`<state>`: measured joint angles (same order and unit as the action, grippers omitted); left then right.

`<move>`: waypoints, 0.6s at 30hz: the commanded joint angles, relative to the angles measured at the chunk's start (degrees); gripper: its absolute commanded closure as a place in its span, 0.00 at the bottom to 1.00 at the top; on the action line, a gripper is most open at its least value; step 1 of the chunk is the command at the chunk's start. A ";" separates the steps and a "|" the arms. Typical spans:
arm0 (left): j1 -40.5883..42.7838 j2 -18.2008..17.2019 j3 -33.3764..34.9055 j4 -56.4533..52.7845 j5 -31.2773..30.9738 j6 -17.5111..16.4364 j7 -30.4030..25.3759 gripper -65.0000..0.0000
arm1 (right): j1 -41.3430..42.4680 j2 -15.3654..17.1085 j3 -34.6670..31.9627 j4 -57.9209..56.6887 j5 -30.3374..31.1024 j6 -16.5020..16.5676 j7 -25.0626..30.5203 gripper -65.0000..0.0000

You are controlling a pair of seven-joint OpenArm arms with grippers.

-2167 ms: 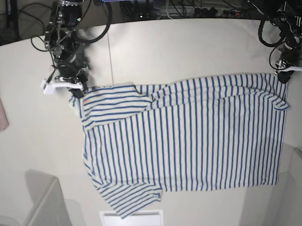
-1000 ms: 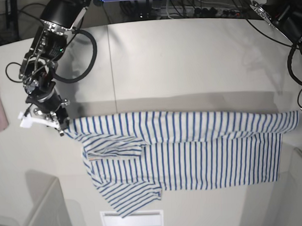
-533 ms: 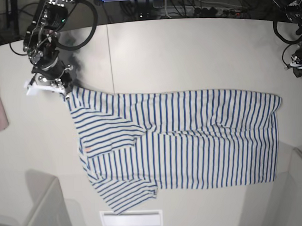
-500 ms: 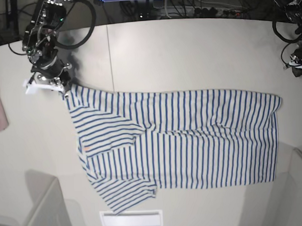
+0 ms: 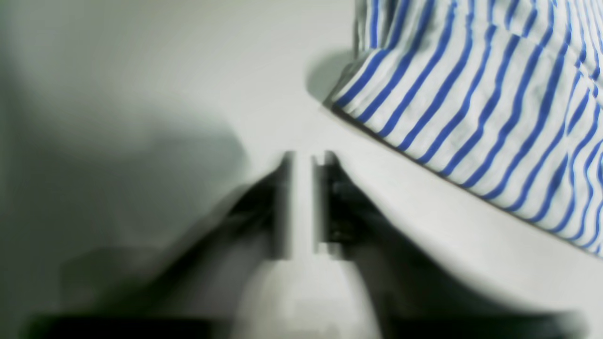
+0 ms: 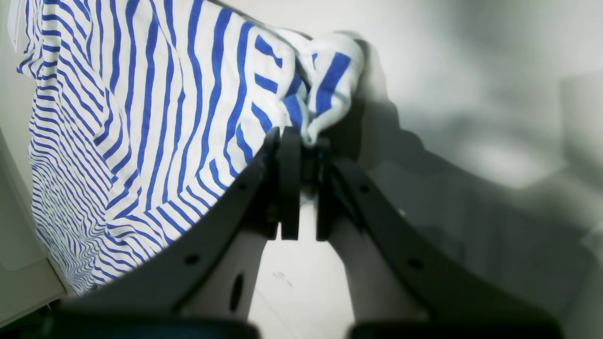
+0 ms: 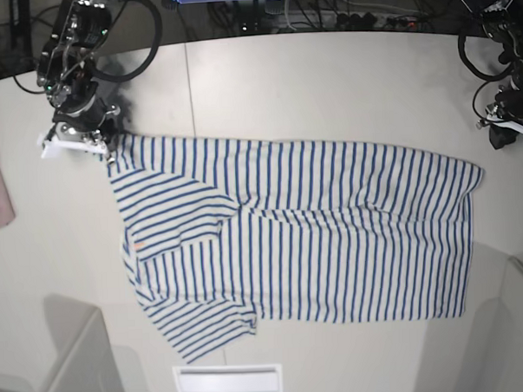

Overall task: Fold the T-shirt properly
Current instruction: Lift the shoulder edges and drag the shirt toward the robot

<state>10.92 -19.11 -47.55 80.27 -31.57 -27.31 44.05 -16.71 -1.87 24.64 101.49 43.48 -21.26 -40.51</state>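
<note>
The right arm's dark fingers (image 6: 301,188) are clenched on a bunched corner of the white, blue-striped fabric T-shirt (image 6: 141,117); the wad of cloth sits right at their tips and the rest fans away from them across the pale table (image 6: 471,70). Judging by that pinch, the corner is held so the edge can be pulled taut or carried over for a fold.

The left arm's fingers (image 5: 306,202) stand parted with bare table between them and nothing gripped; the striped hem (image 5: 471,108) lies just beyond them to one side, apart from them, apparently let go so the shirt rests flat.

In the base view the shirt (image 7: 315,237) lies between both arms, with one side already folded over lengthwise onto the body.
</note>
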 commanded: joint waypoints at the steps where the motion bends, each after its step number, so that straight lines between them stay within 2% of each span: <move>1: -1.55 -0.71 -0.32 0.92 -1.00 -0.34 -1.02 0.55 | 0.40 0.42 0.10 0.97 0.43 0.38 0.47 1.00; 2: -2.17 -0.27 -0.23 0.48 -1.00 -0.34 -1.02 0.41 | 0.40 0.42 0.10 0.97 0.43 0.38 0.47 1.00; 4: -3.49 -0.01 -0.05 -1.02 -1.00 -0.34 -1.11 0.22 | 0.40 0.33 0.10 0.97 0.43 0.38 0.47 1.00; 6: -5.25 0.08 0.03 -3.74 -1.00 -0.34 -1.28 0.09 | 0.40 0.24 0.10 0.97 0.43 0.46 0.47 1.00; 7: -6.30 0.08 0.03 -5.59 -1.00 -0.34 -1.28 0.07 | 0.40 0.24 0.10 0.97 0.43 0.46 0.47 1.00; 11: -10.61 -0.18 0.12 -12.80 -1.00 -0.43 -1.37 0.13 | 0.40 0.33 0.10 1.23 0.43 0.46 0.47 1.00; 15: -13.16 -0.18 0.12 -15.87 -0.65 -4.82 -1.37 0.21 | 0.40 0.24 0.10 1.32 0.43 0.46 0.64 1.00; 18: -13.34 -0.18 0.12 -16.93 -0.65 -5.00 -1.37 0.28 | 0.40 0.15 0.10 1.32 0.43 0.46 0.73 1.00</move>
<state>-1.91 -18.17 -47.20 62.81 -31.81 -31.97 42.70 -16.71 -1.96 24.64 101.56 43.48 -21.26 -40.49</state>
